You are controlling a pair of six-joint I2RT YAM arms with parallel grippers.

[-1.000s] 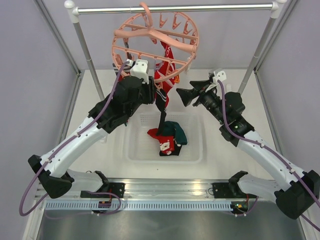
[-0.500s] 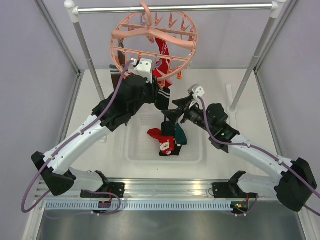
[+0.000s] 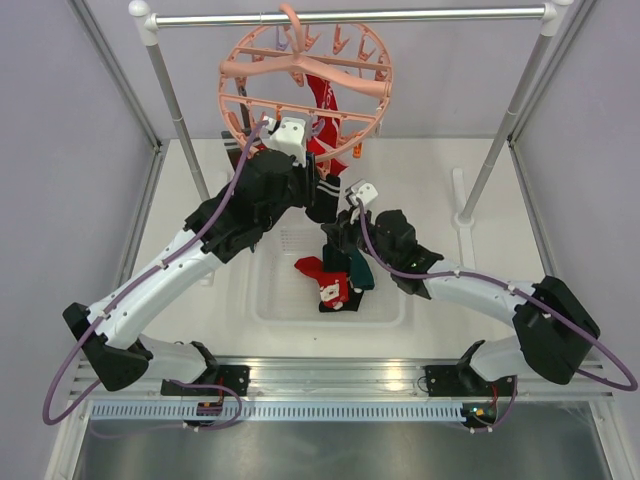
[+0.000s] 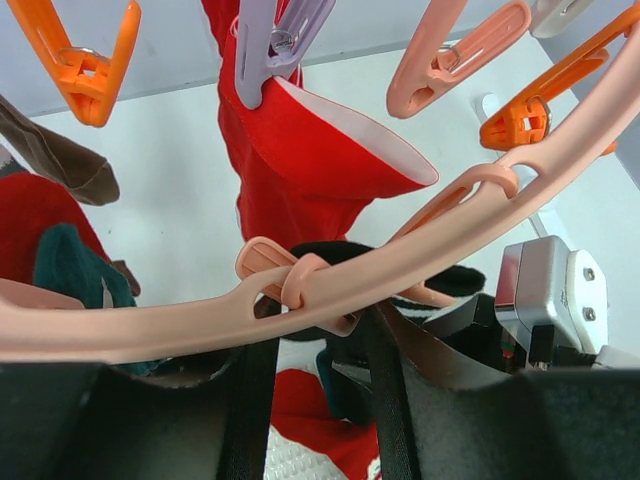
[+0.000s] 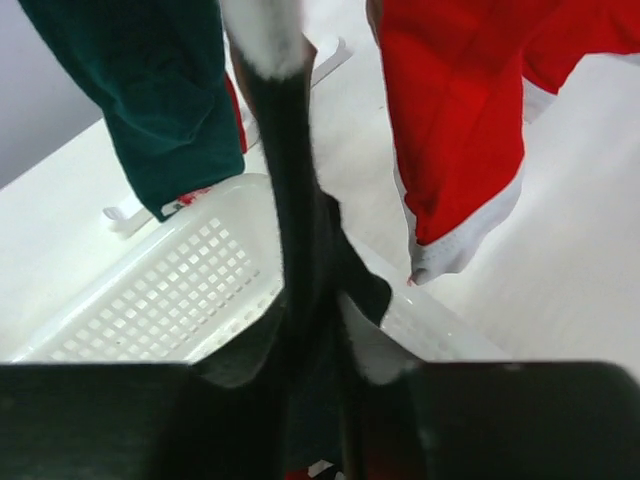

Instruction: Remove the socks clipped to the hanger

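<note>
Top external: left arm is rising from its base at the near left, elbow bent, and the left end effector (image 3: 312, 192) is sitting under the near rim of the hanger (image 3: 300, 68). The hanger is hanging by its hook from the grey rail (image 3: 350, 16). Right arm is stretching low and leftward over the surface. Its right end effector (image 3: 335, 240) is meeting the black sock (image 3: 328, 212) just below the left one, above the white basket (image 3: 390, 305).

Right wrist: fingers are clenching the black sock (image 5: 295, 200), which is running straight up to its white band.

Left wrist: hanger ring (image 4: 480, 215) is crossing just ahead of the fingers. They are straddling 1 peach clip (image 4: 290, 285); cannot tell whether they are squeezing it. 1 red sock (image 4: 300, 160) is dangling from a lilac clip (image 4: 275, 40).

Loose socks (image 3: 335, 280), red and teal, are lying in the basket.
</note>
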